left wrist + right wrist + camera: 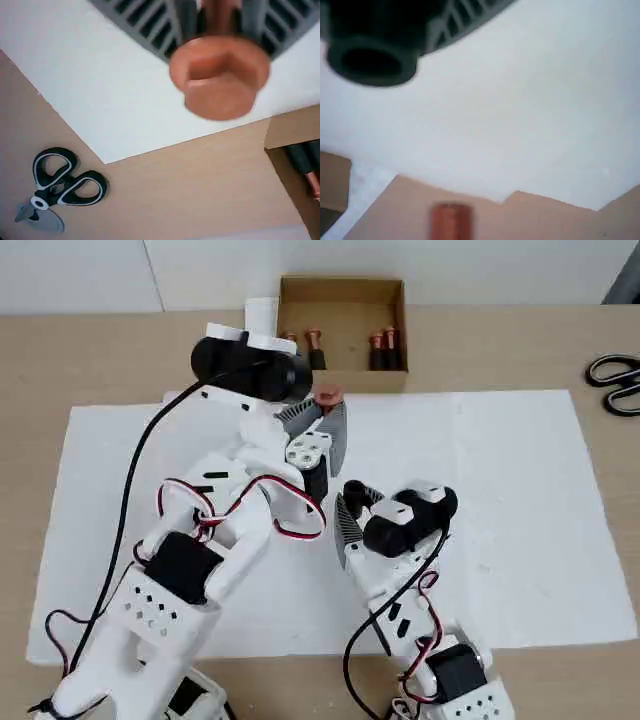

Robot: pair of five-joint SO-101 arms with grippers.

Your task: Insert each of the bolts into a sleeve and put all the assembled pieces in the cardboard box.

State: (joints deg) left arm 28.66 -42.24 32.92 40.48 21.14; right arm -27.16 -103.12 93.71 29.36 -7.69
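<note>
Bolt (219,75) clamped in left pincer (322,412) just before cardboard box (370,381) front wall, we log right pincer (347,523) closed on black sleeve (370,55) over white sheet (500,490), assembled pieces (385,345) lying in box.

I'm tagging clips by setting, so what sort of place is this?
Likely a robotics lab or workshop bench: a wooden table with a white sheet, the left gripper holding a bolt, a cardboard box and scissors.
</note>
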